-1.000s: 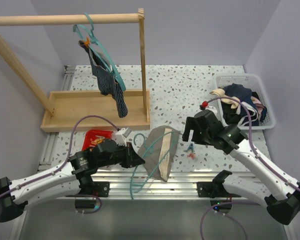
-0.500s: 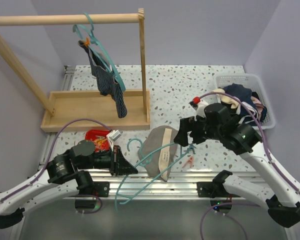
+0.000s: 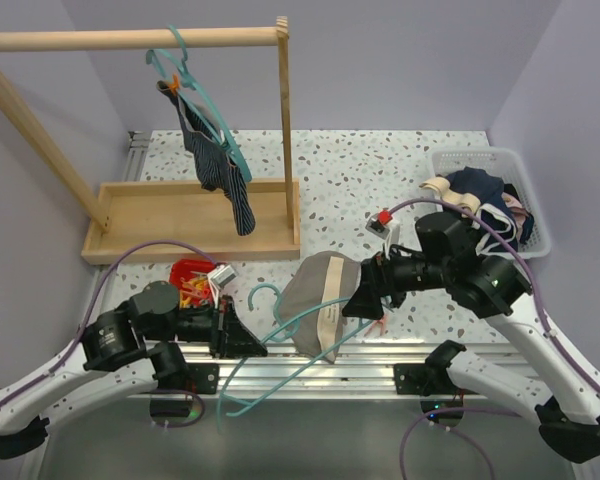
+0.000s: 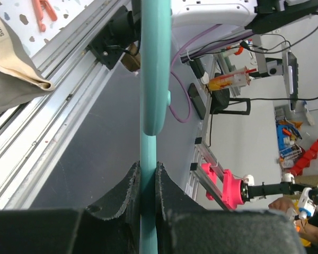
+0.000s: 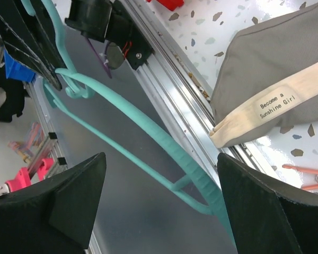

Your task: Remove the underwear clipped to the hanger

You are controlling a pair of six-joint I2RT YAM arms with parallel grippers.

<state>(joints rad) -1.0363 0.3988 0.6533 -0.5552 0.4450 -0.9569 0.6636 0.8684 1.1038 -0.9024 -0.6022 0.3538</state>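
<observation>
Grey-beige underwear (image 3: 315, 300) lies crumpled on the speckled bench (image 3: 380, 170), its soft cloth and pale printed waistband (image 5: 265, 106) spilling over the ribbed aluminium rail (image 3: 400, 348) at the near edge. My left tool (image 4: 148, 196) is pinched narrow on the thin flat bar of a smooth teal plastic hanger (image 4: 153, 79), whose curved hook sits just beside the cloth while its arms jut out past the bench edge. My right tool (image 5: 159, 164) hovers with its black jaws spread wide, holding nothing, near the cloth's right side. A loose orange clip (image 5: 307, 179) lies on the bench just beside the waistband. Whether any clip joins cloth to hanger I cannot tell. Farther back, dark navy underwear (image 3: 218, 165) with thin pale stripes hangs in a long fold from a second teal hanger (image 3: 212, 112) on the round wooden rod (image 3: 100, 40) of a rack, an orange peg (image 3: 172, 85) at its top. At right stands a white slatted plastic basket (image 3: 480, 153) of mixed clothes. A red tray (image 3: 188, 268) of clips sits near my left arm.
</observation>
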